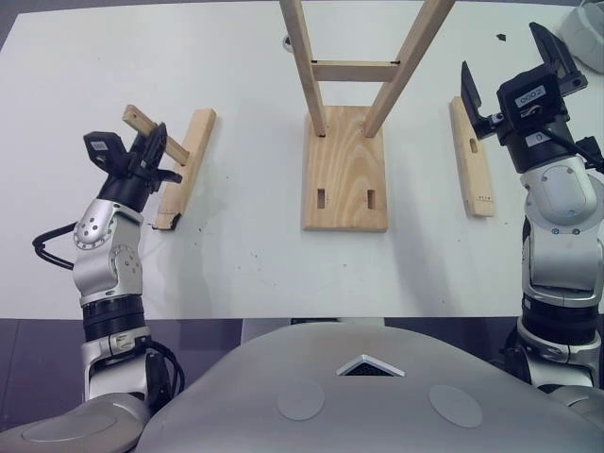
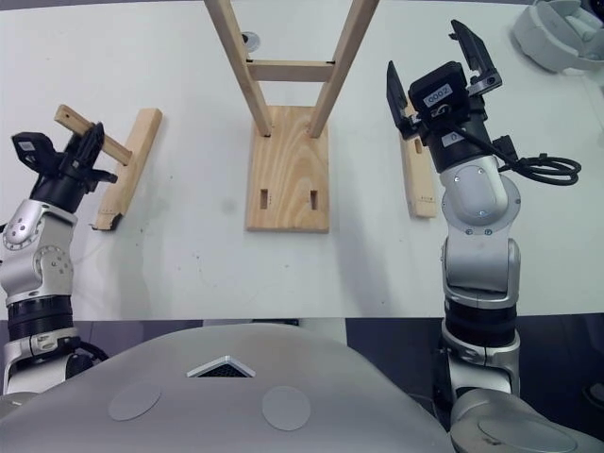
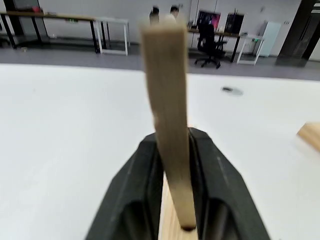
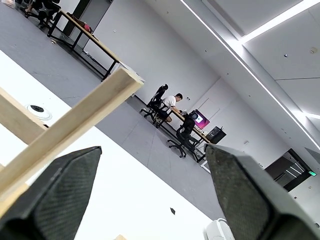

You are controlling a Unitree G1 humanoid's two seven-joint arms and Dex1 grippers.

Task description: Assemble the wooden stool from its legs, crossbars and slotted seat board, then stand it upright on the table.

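Note:
The slotted seat board [image 1: 344, 179] lies flat mid-table, with two legs [image 1: 307, 66] standing in its far slots, joined by a crossbar [image 1: 354, 71]. Left of it a loose leg [image 1: 192, 160] lies on the table with a short crossbar [image 1: 142, 123] sticking up out of it. My left gripper [image 1: 154, 151] is shut on that crossbar [image 3: 170, 130]. On the right another leg [image 1: 470, 156] lies flat. My right gripper [image 1: 502, 55] hangs open above its far end, fingers [image 4: 55, 200] wide apart and nothing between them.
A white rounded object [image 2: 562, 33] sits at the far right corner of the white table [image 1: 236, 255]. A small round fitting [image 1: 286, 41] lies behind the standing legs. The table's front edge runs beneath both arms.

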